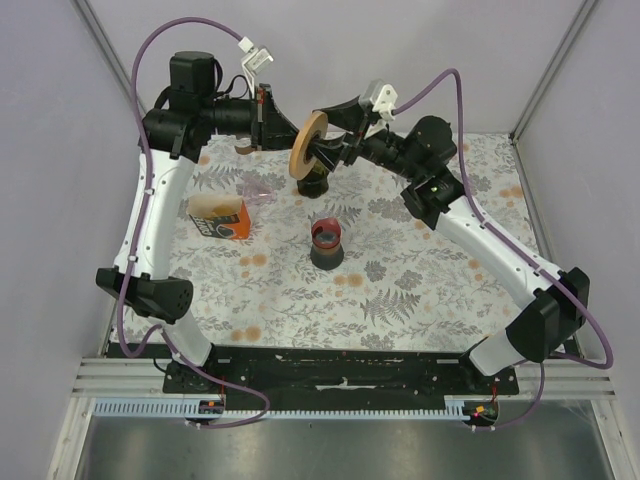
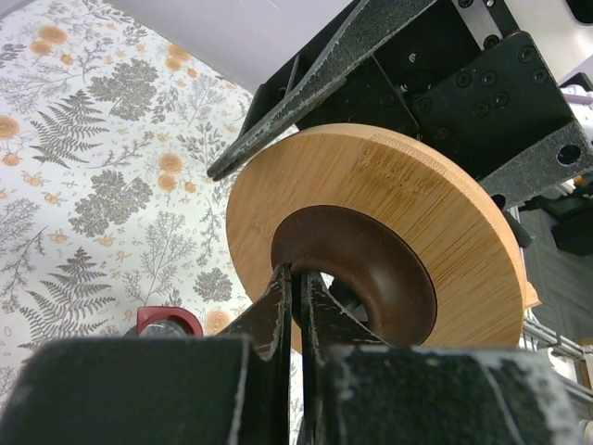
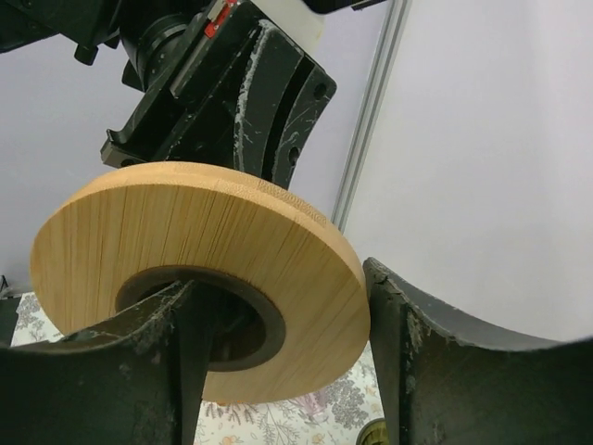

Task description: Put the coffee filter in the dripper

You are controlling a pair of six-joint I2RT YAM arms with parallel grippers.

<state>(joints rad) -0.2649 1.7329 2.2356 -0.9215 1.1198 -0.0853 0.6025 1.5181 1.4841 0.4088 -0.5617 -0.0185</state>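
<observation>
Top view: the two arms meet in the upper middle of the frame, above the far part of the flower-patterned surface (image 1: 400, 290). Between them the dripper (image 1: 308, 140), a wooden ring with a dark brown middle, is held up in the air and stands nearly on edge. The left gripper (image 1: 290, 148) reaches it from the left and the right gripper (image 1: 322, 140) from the right. Just below the ring stands a dark pot (image 1: 315, 185). Nearer the frame's middle is a dark cup with a red rim (image 1: 327, 243). To the left lie an orange and white pack (image 1: 220, 217) and, above it, a pinkish clear scrap (image 1: 258, 188) (which of these, if either, is the coffee filter I cannot tell).

Left wrist view: the left jaws are pressed narrow, pinching the brown inner lip of the dripper (image 2: 417, 213) at lower centre. The black fingers of the right arm lie behind the ring at upper right. The red rim (image 2: 170, 320) shows at lower left.

Right wrist view: the right jaws stand wide, one finger (image 3: 139, 362) across the ring's opening at lower left, the other (image 3: 445, 362) just outside the wooden rim at lower right. The ring's band lies between them. Whether they touch it I cannot tell.
</observation>
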